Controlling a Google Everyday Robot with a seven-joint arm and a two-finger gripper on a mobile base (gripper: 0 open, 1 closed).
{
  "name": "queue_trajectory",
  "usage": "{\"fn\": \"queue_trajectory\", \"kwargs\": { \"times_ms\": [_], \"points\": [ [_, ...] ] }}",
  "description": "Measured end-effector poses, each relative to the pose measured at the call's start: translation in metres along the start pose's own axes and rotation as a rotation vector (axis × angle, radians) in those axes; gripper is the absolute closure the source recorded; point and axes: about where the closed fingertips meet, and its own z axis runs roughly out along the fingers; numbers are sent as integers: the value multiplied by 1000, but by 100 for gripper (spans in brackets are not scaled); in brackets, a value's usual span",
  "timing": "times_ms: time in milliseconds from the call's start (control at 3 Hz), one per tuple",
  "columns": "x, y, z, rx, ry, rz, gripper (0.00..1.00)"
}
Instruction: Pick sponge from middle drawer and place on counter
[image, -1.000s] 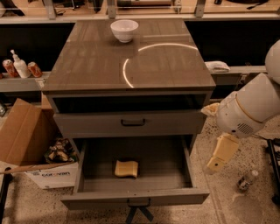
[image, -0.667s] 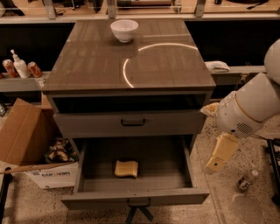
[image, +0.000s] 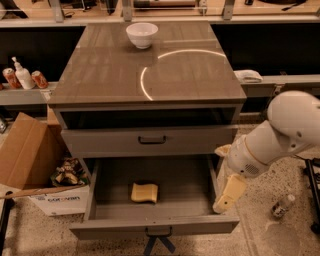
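The sponge (image: 144, 192), a small pale-yellow block, lies on the floor of the open middle drawer (image: 155, 226), a little left of centre. The counter (image: 110, 70) is the glossy grey-brown cabinet top with a bright curved glare. My gripper (image: 227, 192) hangs off the white arm at the right, just outside the drawer's right wall near its front corner. It is well to the right of the sponge, apart from it and holding nothing.
A white bowl (image: 142, 35) stands at the back of the counter. The upper drawer (image: 150, 140) is closed above the middle drawer. An open cardboard box (image: 25, 155) sits on the floor at left, and a small bottle (image: 283, 205) lies on the floor at right.
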Motion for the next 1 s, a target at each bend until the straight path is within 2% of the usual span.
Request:
{"fn": "queue_trajectory", "kwargs": {
  "times_ms": [333,667,1000],
  "points": [
    [20,-9,55,-74,-53,47,0],
    [21,-10,59,-72,-43,46,0],
    [31,-41,105,-53,-67,22,0]
  ]
}}
